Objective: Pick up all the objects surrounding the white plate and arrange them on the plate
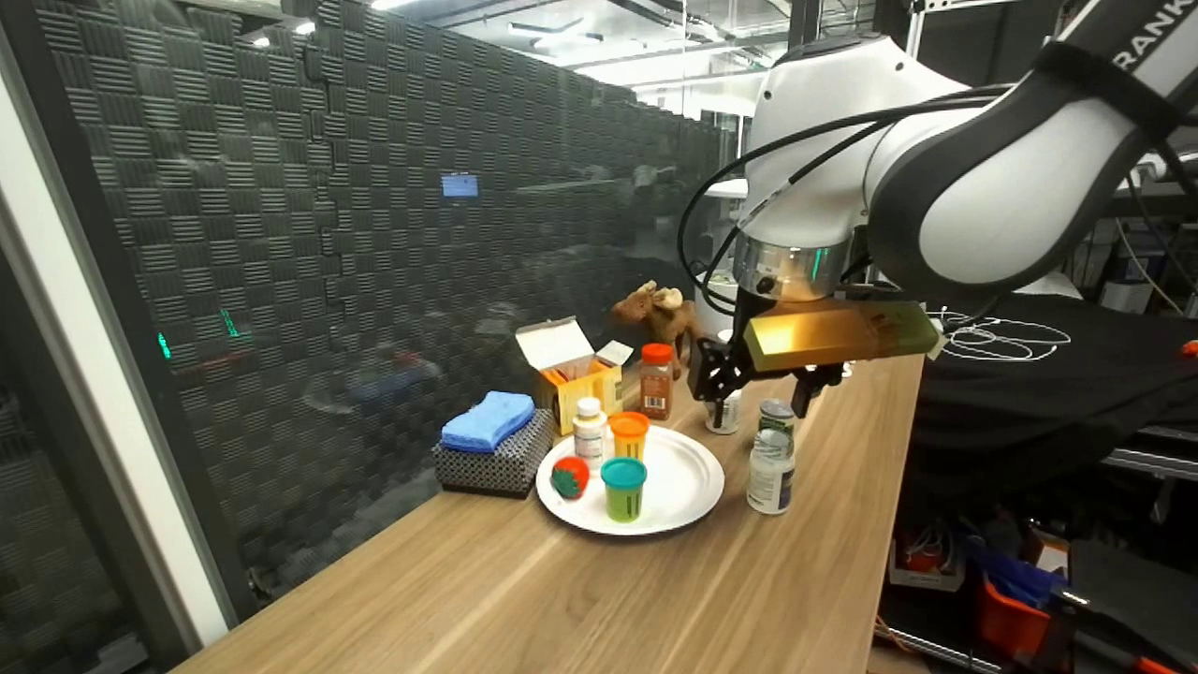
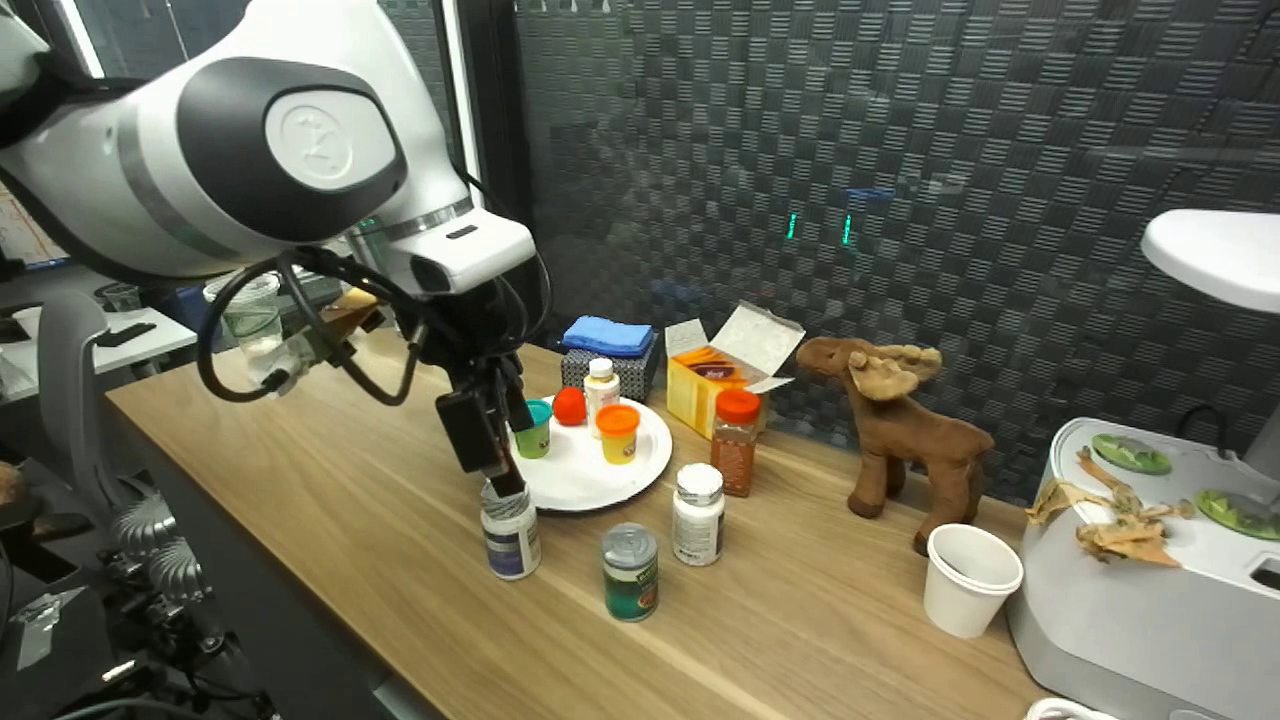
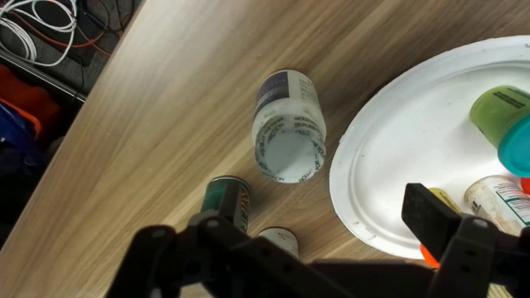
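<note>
The gripper point(image 1: 760, 407), spread and empty above the wooden table point(image 1: 449, 599), near a purple-labelled white pill bottle point(image 3: 290, 103) standing upright just beside the white plate point(image 3: 397, 132); the bottle, probably light, stiff and slightly slick, is best grasped across its body.

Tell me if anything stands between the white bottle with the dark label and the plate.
Nothing visible does. In the wrist view, only a strip of table shows between the bottle and the plate. The can stands to one side; the green tub sits farther in on the plate.
</note>
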Robot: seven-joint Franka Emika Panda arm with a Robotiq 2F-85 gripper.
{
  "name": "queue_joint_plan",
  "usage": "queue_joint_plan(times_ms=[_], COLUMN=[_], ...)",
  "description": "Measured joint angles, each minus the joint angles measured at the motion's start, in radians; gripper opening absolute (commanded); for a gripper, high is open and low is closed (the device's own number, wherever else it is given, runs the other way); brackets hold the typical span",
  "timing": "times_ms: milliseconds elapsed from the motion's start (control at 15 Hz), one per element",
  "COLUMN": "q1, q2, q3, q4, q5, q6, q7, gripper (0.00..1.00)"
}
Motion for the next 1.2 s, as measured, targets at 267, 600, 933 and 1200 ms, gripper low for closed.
queue_joint_plan(times_ms=[267, 600, 933, 1200], q1=[0.0, 0.0, 0.0, 0.0], q2=[0.022, 0.038, 0.047, 0.048], q3=[0.0, 0.0, -0.005, -0.006], q4=[0.0, 0.001, 0.001, 0.001], q5=[0.039, 0.08, 0.115, 0.13], q6=[0.001, 0.0, 0.0, 0.0], q7=[-0.028, -0.06, -0.089, -0.103], gripper=[1.0, 0.95, 0.53, 0.23])
